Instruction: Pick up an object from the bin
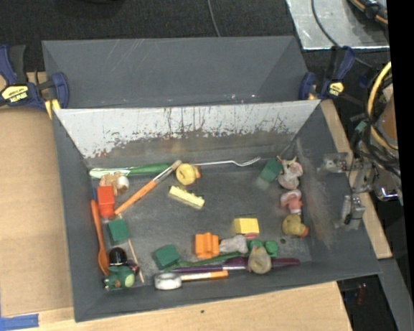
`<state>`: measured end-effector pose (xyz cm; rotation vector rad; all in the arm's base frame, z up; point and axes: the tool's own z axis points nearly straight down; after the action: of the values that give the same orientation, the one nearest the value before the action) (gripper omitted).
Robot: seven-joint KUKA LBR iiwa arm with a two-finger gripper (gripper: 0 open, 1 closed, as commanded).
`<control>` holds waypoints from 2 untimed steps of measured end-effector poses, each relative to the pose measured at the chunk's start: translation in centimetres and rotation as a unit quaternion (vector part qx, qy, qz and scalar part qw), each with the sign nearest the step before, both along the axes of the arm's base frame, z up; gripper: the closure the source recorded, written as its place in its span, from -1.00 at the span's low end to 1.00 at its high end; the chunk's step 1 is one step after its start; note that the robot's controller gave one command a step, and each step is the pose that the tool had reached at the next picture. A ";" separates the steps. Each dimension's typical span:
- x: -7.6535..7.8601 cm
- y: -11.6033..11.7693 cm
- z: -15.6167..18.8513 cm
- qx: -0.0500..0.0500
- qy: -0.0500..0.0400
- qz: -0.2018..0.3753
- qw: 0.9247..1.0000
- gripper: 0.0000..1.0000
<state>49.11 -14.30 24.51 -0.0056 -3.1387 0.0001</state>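
Right of the yellow block, over the right wall: the gripper (352,206) hangs above the slope of the bin (185,76), off the floor. Nothing shows in it, and I cannot tell whether it is open or closed.
Nearest thing: a yellowish lump (293,225) lies just right of the yellow block (246,226), at the foot of that slope.
Likely pick: probably this lump, since it is closest to the gripper, but no thing is reached for yet.
Behind the lump: a pink-and-white figure (291,203), then a pale figure (289,172) touching a green block (270,170). All three lie right of and behind the yellow block.
Why they lie so: the loose things seem to have slid down the sloped walls and gathered along their feet.
In front of the yellow block: a grey lump (232,245), a tan lump (259,262) and a purple pen (237,266) lie packed close together.
Left of the yellow block: an orange block (206,245) lies near it, and a heap lies far off by the left wall.
In the way: the right wall and the close figures may crowd a grasp.
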 end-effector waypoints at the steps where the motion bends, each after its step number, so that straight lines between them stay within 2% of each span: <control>1: 0.1 0.0 0.3 -0.001 -0.003 0.001 1.000 -1.00; 2: 3.0 -0.8 -1.5 -0.002 -0.006 0.074 0.997 -1.00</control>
<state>52.13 -15.10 23.01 0.2265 -3.1434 0.0063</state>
